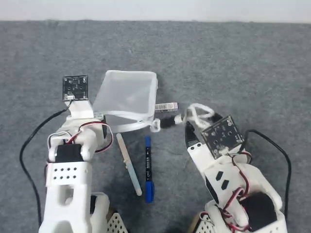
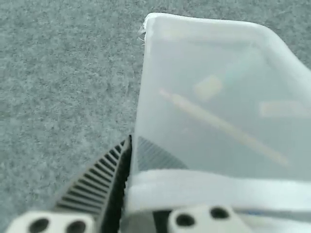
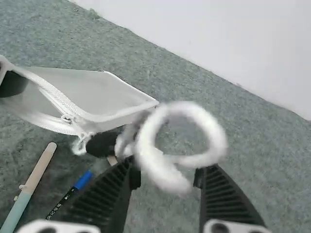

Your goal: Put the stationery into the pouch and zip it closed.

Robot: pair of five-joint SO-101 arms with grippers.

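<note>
From above, the pouch is held up over the grey carpet between the two arms, with its open, zipped edge facing them. The left arm reaches the corner of that edge on its own side. The right arm reaches the opposite corner, where a fluffy white loop lies just past a small black piece at the end of the zip. A barcode label sits just beside the pouch there. Two pens lie on the carpet near the pouch's mouth, outside it. They are roughly side by side: a pale pen nearer the left arm and a blue pen next to it.

In the left wrist view, the left gripper is clamped on the pouch's zip edge. One ridged jaw is outside the fabric and the other shows through it. Faint long and short shapes show through the cloudy wall, but I cannot tell whether they are inside or beneath.

In the right wrist view, the right gripper has its jaws spread apart, with the white loop lying between them. The pouch's mouth gapes beyond, and both pens lie on the carpet beside it.
</note>
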